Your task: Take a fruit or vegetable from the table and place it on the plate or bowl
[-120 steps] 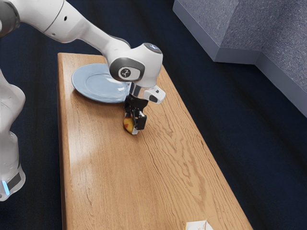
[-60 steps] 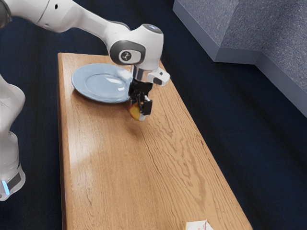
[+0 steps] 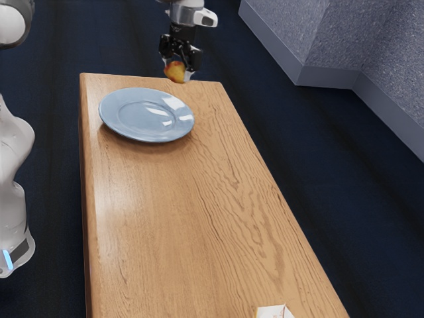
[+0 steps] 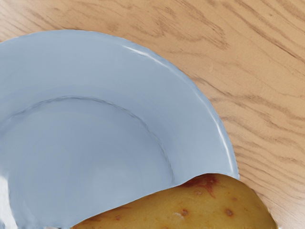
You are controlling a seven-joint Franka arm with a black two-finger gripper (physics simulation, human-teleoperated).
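Observation:
My black gripper (image 3: 177,66) hangs high above the table, shut on a small yellow fruit with a red blush (image 3: 175,71). In the exterior view it appears over the table's far edge, beyond the pale blue plate (image 3: 146,114). In the wrist view the same yellow fruit (image 4: 190,207) sits sharp and clear just under my hand, and the empty blue plate (image 4: 95,133) lies below on the wooden table (image 4: 267,71).
The long wooden table (image 3: 199,218) runs toward the camera. A small white carton (image 3: 275,311) lies at its near edge. A grey raised step (image 3: 344,53) stands off to the exterior view's right, beyond the dark floor.
My gripper has lifted the fruit off the table and carried it up and toward the far end, to a height well above the plate.

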